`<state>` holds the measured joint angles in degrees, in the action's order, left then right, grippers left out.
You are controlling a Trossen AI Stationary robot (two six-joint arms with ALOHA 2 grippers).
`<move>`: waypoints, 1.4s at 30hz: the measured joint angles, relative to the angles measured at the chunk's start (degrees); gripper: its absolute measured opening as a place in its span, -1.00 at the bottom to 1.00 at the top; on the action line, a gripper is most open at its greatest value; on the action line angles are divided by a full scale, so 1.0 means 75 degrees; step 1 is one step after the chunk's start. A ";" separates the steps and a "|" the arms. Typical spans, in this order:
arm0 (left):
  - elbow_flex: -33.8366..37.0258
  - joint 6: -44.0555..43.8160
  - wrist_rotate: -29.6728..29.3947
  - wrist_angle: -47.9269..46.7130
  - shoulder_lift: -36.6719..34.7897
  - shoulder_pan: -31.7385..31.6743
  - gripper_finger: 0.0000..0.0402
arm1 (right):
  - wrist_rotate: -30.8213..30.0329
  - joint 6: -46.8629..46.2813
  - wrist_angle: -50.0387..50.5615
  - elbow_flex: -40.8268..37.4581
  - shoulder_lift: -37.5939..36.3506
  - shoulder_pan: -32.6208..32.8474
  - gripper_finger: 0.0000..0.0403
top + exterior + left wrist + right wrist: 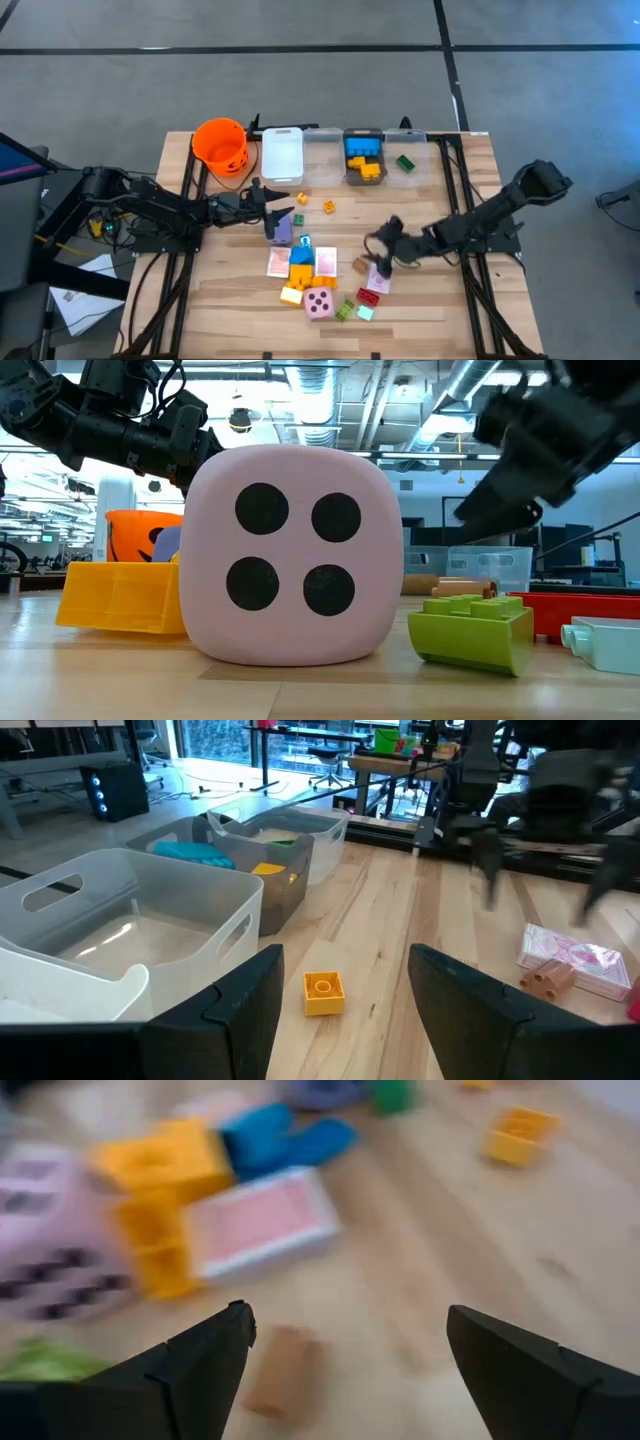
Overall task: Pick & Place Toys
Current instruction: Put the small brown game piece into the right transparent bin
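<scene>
pink dotted soft die [290, 555] fills your foreground on the tabletop [440, 300]; right claw [345, 1355], spread wide and empty, hovers over a small tan wooden block [280, 1372]; centre it before closing.

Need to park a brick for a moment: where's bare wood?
The table is bare at its front left corner, beside the pink cards. Also the strip between the bins and the toy pile. Crowded around the pink die.
</scene>
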<state>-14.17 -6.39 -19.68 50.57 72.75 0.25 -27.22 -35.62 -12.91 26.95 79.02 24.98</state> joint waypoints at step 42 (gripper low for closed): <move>0.0000 0.0012 0.0002 0.0495 -0.0003 0.0000 0.05 | -0.3940 -0.6400 1.1819 0.4904 0.3110 -0.0108 -0.34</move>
<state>-14.17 -6.31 -19.67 54.28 72.73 0.25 -56.77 -83.62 75.73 63.73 102.35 24.17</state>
